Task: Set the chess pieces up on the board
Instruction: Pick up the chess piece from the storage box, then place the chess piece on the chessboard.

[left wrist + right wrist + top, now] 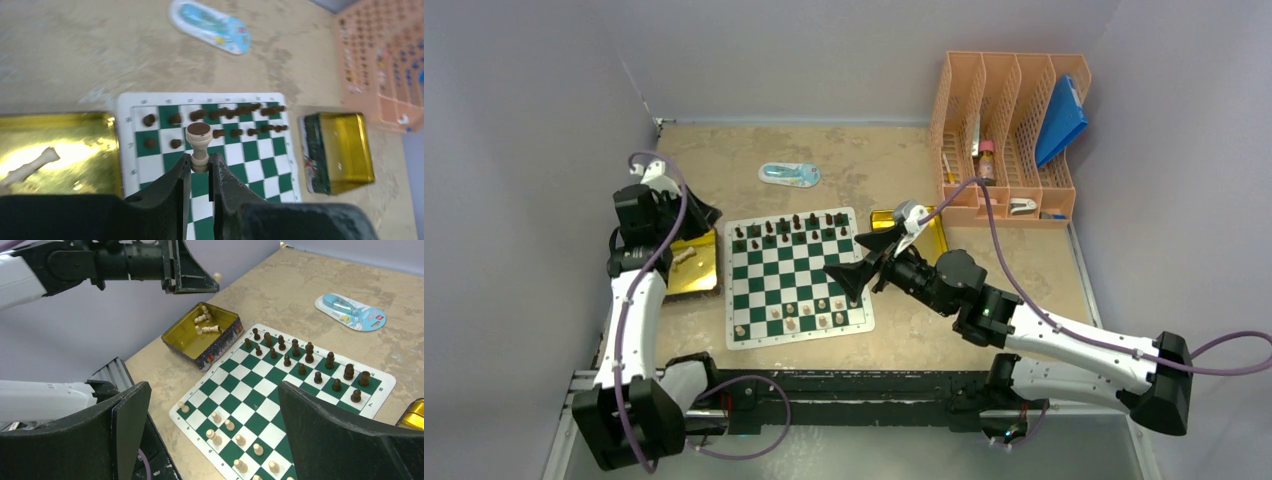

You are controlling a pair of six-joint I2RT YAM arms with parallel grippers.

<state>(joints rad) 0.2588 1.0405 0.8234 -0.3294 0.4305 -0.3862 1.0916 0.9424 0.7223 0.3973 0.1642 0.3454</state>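
Our left gripper pinches a cream wooden chess piece above the gold metal tin at nine o'clock of the green-and-white checkered board. Our right gripper gapes empty at three o'clock.

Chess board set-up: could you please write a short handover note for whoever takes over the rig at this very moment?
Left tool: shut on a cream piece, raised near the left gold tin.
Right tool: open, holding nothing, over the right edge of the board.
Done: dark pieces fill the two far rows; several standing cream pieces are in the near rows.
Left: place the held piece, then move the spare cream pieces from the tin into the gaps in the near rows.
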